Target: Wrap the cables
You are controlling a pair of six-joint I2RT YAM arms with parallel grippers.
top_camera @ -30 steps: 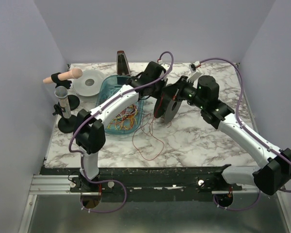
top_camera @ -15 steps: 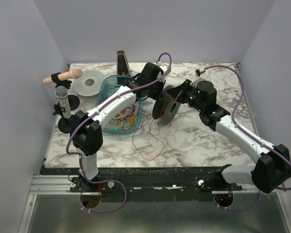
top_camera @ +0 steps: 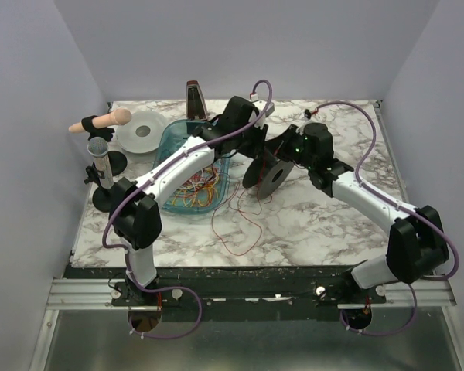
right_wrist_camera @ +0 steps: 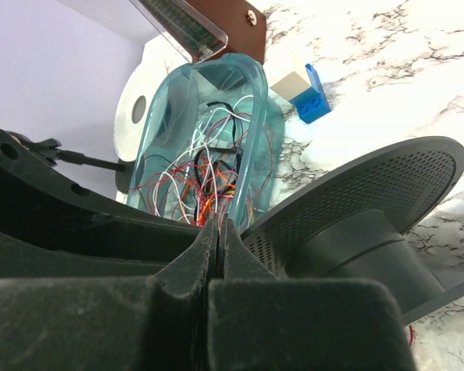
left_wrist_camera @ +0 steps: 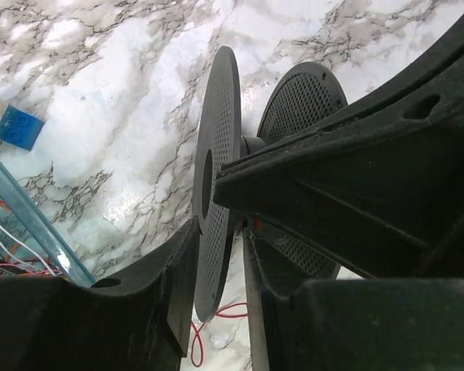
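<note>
Marble table point(top_camera: 325, 224): both arms meet near the middle, a bit toward the far edge.

Blue bin point(top_camera: 174, 147) sits left of centre. It holds most of the cables point(top_camera: 195, 185), a tangle of red, yellow, orange and white.

Black spool point(top_camera: 267, 174) stands on edge just right of the bin, between the two grippers.

Left gripper point(left_wrist_camera: 219, 259): fingers point(left_wrist_camera: 178, 278) straddle the spool's near flange, one on each face, not pinching it. No cable is between them. In the left wrist view a bit of red wire shows on the marble just below the fingertips, apart from them.

Right gripper point(right_wrist_camera: 219, 232): fingers point(right_wrist_camera: 182, 267) are pressed together with no visible gap. Can't tell if a wire is caught in the seam. It sits beside the spool's hub side, and the bin tangle is beyond the fingertips, well apart.

Loose red cable point(top_camera: 243, 224) lies on the table from near the bin and spool toward the near edge, ending in an open loop. Neither gripper touches that loop.

Small stuff:
- White spool point(top_camera: 141, 131) and metronome point(top_camera: 195, 100) are at the far-left corner.
- Mic stand point(top_camera: 100, 166) is on the left edge.
- Blue brick point(right_wrist_camera: 313, 104) is by the bin's far end.
</note>
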